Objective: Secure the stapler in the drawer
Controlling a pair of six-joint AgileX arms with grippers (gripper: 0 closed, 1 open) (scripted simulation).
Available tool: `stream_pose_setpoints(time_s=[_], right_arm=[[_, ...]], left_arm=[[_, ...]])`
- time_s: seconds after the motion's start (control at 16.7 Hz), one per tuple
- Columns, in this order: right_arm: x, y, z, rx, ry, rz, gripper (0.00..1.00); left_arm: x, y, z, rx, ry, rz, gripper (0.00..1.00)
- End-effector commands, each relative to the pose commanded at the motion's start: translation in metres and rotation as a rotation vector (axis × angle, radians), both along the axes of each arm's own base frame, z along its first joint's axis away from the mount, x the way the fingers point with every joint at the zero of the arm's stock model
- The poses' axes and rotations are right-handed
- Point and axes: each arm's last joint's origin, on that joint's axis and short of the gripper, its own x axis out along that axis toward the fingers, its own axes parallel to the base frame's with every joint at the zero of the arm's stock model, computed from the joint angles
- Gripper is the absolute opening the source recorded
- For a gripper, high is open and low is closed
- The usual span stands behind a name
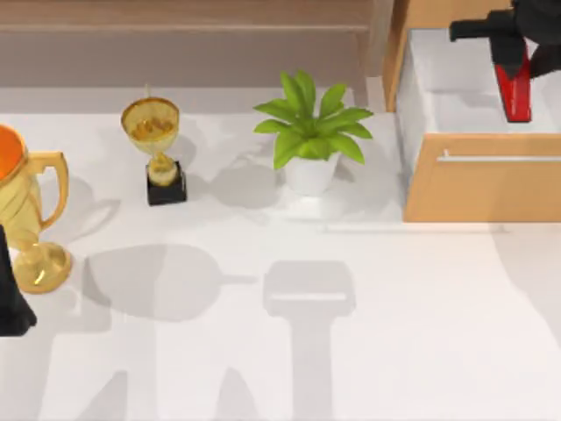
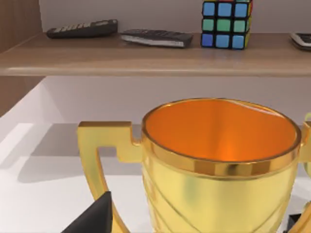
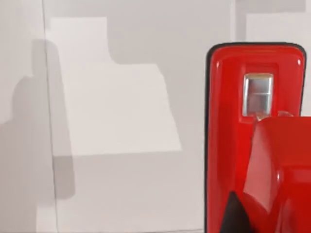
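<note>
The red stapler [image 1: 514, 88] is over the white inside of the open drawer [image 1: 482, 189], a light-brown wooden box at the table's right with a silver bar handle [image 1: 500, 158]. My right gripper [image 1: 501, 54] is at the stapler's far end and looks shut on it. In the right wrist view the stapler [image 3: 228, 136] is very close, with a dark fingertip [image 3: 234, 214] against it and the white drawer floor behind. My left gripper [image 2: 194, 224] is parked at the table's left edge, open, one fingertip in view beside a big gold trophy cup [image 2: 218, 160].
A large gold trophy [image 1: 26, 210] stands at the far left beside my left arm [image 1: 10, 303]. A small gold trophy on a black base [image 1: 158, 149] and a potted plant [image 1: 311, 132] stand mid-table. A shelf [image 2: 146, 56] behind holds remotes and a colour cube [image 2: 226, 23].
</note>
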Motion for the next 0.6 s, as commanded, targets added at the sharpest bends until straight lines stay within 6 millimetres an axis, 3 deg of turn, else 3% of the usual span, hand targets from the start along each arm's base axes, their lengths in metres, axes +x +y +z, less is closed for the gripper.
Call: stream_pose_setpoints(time_s=[0.3, 0.42, 0.6], right_arm=[[0.025, -0.018, -0.080, 0.063, 0.227, 0.036, 0.00], [0.026, -0.019, -0.093, 0.081, 0.266, 0.039, 0.00], [0.026, -0.019, -0.093, 0.081, 0.266, 0.039, 0.00]], left_arm=[[0.000, 0.000, 0.000, 0.000, 0.000, 0.000, 1.00], [0.000, 0.000, 0.000, 0.000, 0.000, 0.000, 1.00], [0.000, 0.000, 0.000, 0.000, 0.000, 0.000, 1.00]])
